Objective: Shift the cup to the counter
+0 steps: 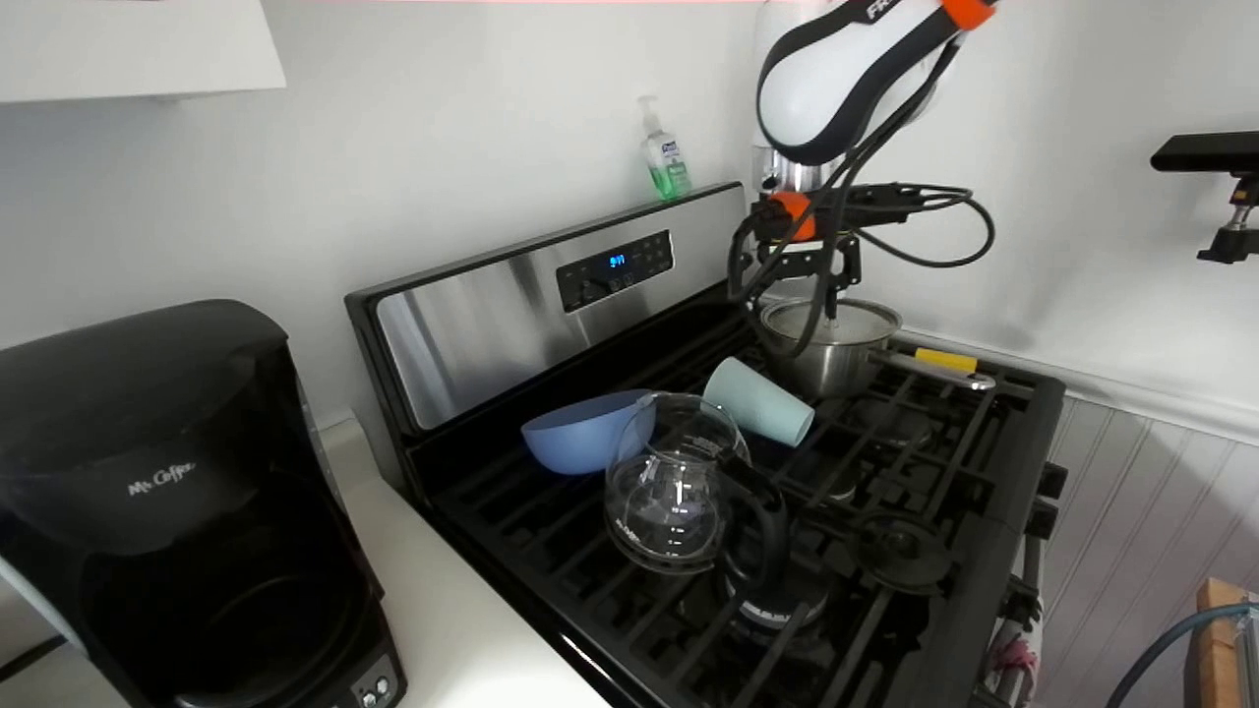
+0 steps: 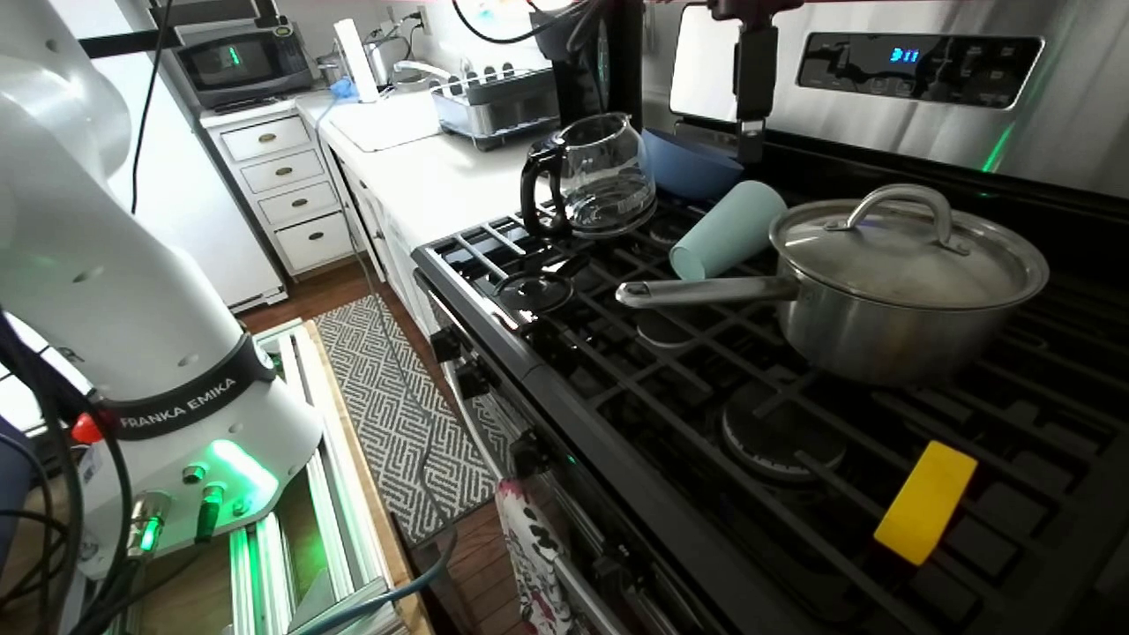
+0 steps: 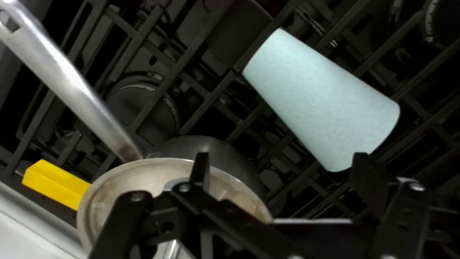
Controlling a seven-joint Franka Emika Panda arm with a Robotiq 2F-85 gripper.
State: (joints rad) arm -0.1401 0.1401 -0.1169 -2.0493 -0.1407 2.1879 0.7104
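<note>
Stove [image 1: 998,521], black, topped with grates [image 3: 208,102], with a steel back panel [image 1: 472,344]. Counter [image 1: 452,590], flat and pale off-white, alongside the stove. Robot arm [image 1: 856,98], white and black, over the stove at the top of an exterior view. Coffee maker [image 1: 138,433], black, on the counter beside the stove. Saucepan [image 2: 891,331], steel, lidded, on the grates; handle directed toward the front edge of the stove. Jug [image 2: 609,176], clear glass with black handle, on the grates at the counter side. Bowl [image 1: 580,433], blue, just beside the jug, toward the back panel.

Gripper [image 3: 282,160], black, above the stove; fingers [image 3: 370,176] spread wide, with grates and part of the saucepan visible between. Cup [image 3: 320,100], pale light blue, tapered and handleless, lying on its side on the grates between saucepan and jug; narrower end toward the front edge of the stove, wider end toward the back panel. Relative to the gripper: lower and offset toward the counter side, apart from the fingers in an exterior view; in the wrist view, ahead of the fingers, wider end nearest, with an edge of that end partly overlapped by one of them. Relative to the counter: well apart, with jug and bowl intervening. Yellow block [image 2: 926,503], on the stove, on the side of the saucepan facing away from the cup.
</note>
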